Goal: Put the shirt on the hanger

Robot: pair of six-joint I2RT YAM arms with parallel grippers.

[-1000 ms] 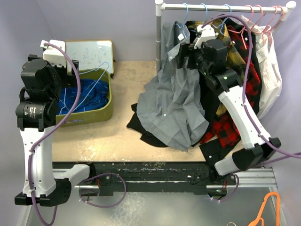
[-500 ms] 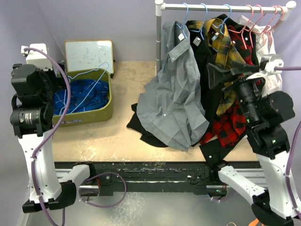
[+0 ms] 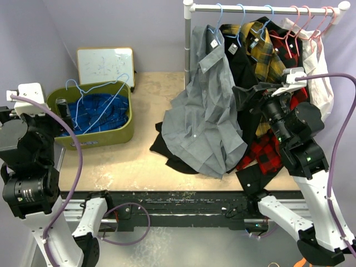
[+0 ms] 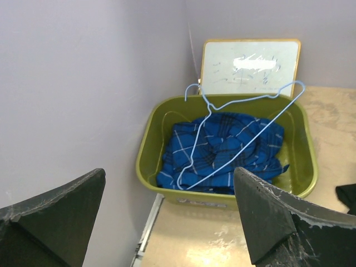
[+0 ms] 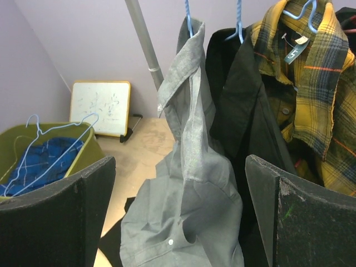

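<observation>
A plain grey short-sleeved collared shirt [image 3: 208,111] hangs from a thin light-blue hanger [image 3: 220,16] hooked at the left end of a silver metal rail [image 3: 250,8], its lower half draped in folds on the pale wooden desk [image 3: 150,94]. Just beside it on the rail hang a black shirt [image 5: 245,94] and a yellow plaid shirt [image 5: 311,72], each on a blue hanger of its own. The right end effector [image 5: 179,161] faces the grey shirt with its 2 fingers spread wide and nothing between them. The left end effector [image 4: 169,172], well apart at the desk's left side, is likewise spread and empty, looking down on an olive-green plastic bin [image 4: 147,150] that holds a crumpled blue plaid garment [image 4: 222,150] with a second light-blue wire hanger [image 4: 245,138] lying across it. A small gold-framed whiteboard [image 3: 104,64] stands behind the bin.
</observation>
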